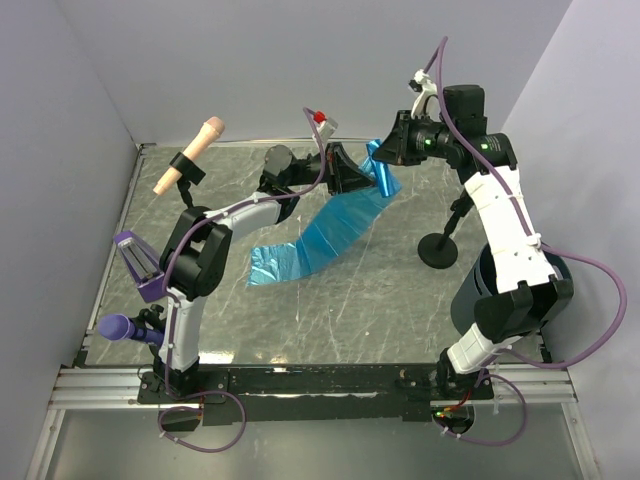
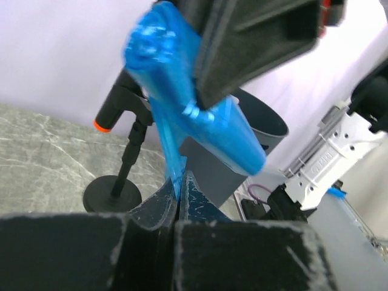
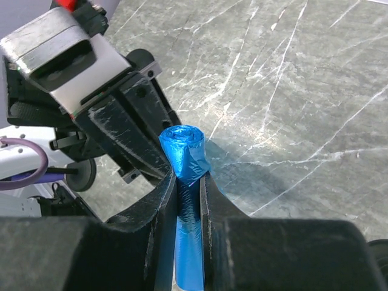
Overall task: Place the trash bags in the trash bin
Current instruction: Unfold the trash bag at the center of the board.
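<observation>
A tight blue roll of trash bags is held above the back of the table, with my right gripper shut on it. From the roll a long crinkly blue sheet hangs down and trails onto the marble table toward the left. My left gripper is shut on a thin edge of that blue film just under the roll. The two grippers nearly touch. The dark trash bin stands at the right, partly hidden under my right arm, and its rim shows in the left wrist view.
A black microphone stand with a round base stands just left of the bin. A tan microphone is clipped at the back left. A purple microphone and a purple holder sit near my left arm. Walls close in on three sides.
</observation>
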You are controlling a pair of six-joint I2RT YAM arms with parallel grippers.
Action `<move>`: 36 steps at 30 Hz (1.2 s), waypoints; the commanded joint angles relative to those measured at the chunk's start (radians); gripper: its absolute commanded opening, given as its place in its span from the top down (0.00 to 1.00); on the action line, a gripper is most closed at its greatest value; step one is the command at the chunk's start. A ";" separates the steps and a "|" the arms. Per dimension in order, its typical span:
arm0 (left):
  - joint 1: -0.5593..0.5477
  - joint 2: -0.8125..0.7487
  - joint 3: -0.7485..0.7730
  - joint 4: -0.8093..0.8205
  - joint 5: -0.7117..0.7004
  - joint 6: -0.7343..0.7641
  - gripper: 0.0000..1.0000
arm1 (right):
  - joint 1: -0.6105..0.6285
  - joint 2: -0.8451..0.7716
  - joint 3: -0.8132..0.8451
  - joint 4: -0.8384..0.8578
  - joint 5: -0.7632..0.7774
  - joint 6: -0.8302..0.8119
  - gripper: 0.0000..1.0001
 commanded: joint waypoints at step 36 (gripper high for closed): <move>-0.024 0.021 0.090 -0.019 -0.097 -0.013 0.60 | -0.085 -0.009 -0.011 0.045 -0.154 0.024 1.00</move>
